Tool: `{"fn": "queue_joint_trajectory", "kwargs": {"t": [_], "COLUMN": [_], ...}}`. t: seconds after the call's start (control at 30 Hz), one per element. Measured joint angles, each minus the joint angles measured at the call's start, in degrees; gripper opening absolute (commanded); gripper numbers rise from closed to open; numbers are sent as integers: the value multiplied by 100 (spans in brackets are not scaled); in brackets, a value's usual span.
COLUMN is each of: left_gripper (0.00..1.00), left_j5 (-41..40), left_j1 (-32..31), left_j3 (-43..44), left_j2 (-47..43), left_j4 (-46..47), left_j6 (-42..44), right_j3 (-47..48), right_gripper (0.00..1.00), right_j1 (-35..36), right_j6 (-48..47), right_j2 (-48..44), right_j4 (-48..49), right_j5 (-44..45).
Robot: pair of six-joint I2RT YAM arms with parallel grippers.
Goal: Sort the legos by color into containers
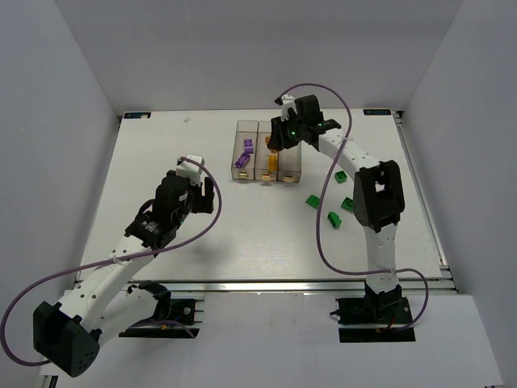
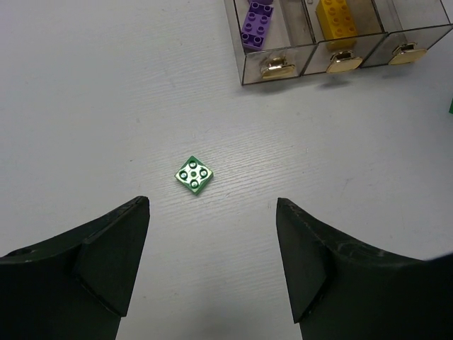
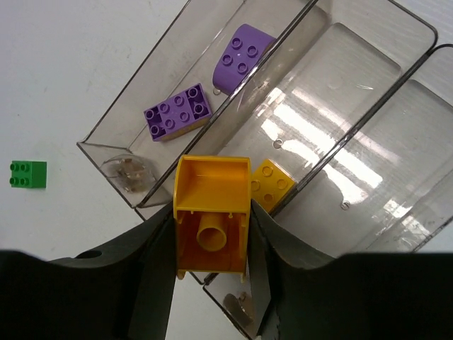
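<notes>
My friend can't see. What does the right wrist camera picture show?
The right gripper pinches a yellow brick, hollow underside facing the camera, over the end of the clear middle bin. That bin holds a second yellow brick, the neighbouring bin two purple bricks, and a green brick lies outside on the table.

Bright even light, glare on containers point(image 3: 333, 106)

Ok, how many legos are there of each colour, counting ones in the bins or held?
Green legos: 5, four loose on the right, one in front of the left gripper
Purple legos: 2
Yellow legos: 2, one held by the right gripper
Total: 9
</notes>
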Motion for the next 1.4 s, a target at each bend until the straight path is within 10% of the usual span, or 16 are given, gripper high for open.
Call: {"fn": "queue_joint_trajectory", "kwargs": {"t": [0.23,0.37,0.47,0.57,0.67,0.73,0.9,1.4], "left_gripper": [83,81,70,24,5,9,75,72], "left_j5": [-33,-35,-35,-17,7,24,59,208], "left_j1": [0,0,0,0,0,0,48,516], "left_j3": [-2,-2,-15,-44,-39,-20,109,1086], "left_j2": [7,7,17,138,505,855,1655,3401], "left_j4": [0,2,17,44,35,-15,-243,-612], "left_j6": [2,11,11,-74,-98,-129,-286,-1733], "right_j3": [356,396,334,-369,-1469,-2374,-4063,-5431], "right_gripper": [77,74,63,34,12,19,80,83], "right_j1": [96,144,153,127,-26,-260,-1145,-2166], "right_j6": [131,129,116,74,61,28,-442,-1270], "right_j2": [326,354,313,-162,-1176,-2135,-4634,-5486], "right_j4": [-101,-118,-94,-4,-15,138,367,-61], "right_j5": [-17,-2,57,205,195,17,-750,-2616]}}
